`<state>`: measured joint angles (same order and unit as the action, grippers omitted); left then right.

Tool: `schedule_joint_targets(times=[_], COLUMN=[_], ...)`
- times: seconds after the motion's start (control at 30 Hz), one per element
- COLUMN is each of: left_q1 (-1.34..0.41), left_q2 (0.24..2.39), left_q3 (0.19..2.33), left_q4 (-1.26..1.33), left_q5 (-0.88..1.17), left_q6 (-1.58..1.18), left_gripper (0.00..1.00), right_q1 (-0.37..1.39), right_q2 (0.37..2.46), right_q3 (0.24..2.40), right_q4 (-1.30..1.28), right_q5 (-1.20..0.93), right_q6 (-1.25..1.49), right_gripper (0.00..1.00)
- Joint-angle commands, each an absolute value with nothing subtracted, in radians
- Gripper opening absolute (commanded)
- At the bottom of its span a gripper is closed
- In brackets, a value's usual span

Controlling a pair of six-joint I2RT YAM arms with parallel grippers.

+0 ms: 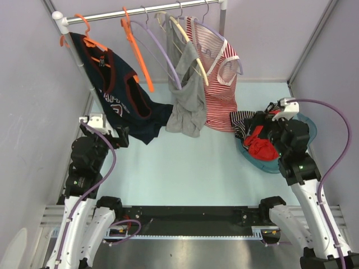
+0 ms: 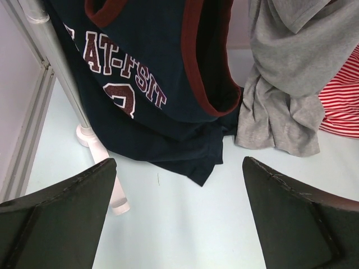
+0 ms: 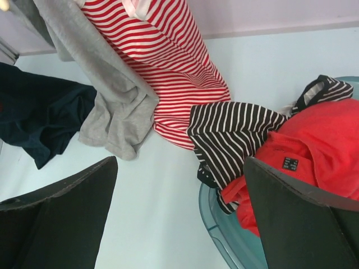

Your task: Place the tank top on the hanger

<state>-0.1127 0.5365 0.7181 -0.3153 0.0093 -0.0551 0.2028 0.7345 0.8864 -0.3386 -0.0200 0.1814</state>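
Observation:
The light grey tank top [image 1: 188, 95] hangs on the cream hanger [image 1: 188, 47] from the rail, between a lilac hanger and the red-striped top; its hem bunches on the table. It also shows in the left wrist view [image 2: 286, 84] and in the right wrist view [image 3: 109, 106]. My left gripper [image 2: 179, 224] is open and empty, well above the table near the navy top. My right gripper [image 3: 179, 224] is open and empty, by the rim of the teal basket [image 3: 224, 235].
A navy top with red trim [image 1: 118, 95] hangs on an orange hanger at the left. A red-and-white striped top [image 1: 219, 84] hangs on the right. The rail [image 1: 146, 12] stands on a white post [image 2: 61, 89]. The teal basket [image 1: 303, 126] holds red and black-striped clothes.

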Motion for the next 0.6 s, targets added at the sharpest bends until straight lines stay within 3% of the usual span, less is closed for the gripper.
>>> schedule_joint_targets(times=[0.0,0.57], left_q1=[-0.103,-0.104], left_q2=[0.552,0.557], left_q3=[0.721,0.721], left_q4=[-0.278,-0.271], left_q5=[0.002,-0.011], left_q6=[-0.087,-0.092], left_gripper=[1.0,1.0], right_q1=[0.183,0.183], right_q2=[0.721,0.733], right_q3=[0.859,0.859], right_q4=[-0.341,-0.334], right_q5=[-0.067,-0.077], right_q6=[0.213,0.207], right_gripper=[1.0,1.0])
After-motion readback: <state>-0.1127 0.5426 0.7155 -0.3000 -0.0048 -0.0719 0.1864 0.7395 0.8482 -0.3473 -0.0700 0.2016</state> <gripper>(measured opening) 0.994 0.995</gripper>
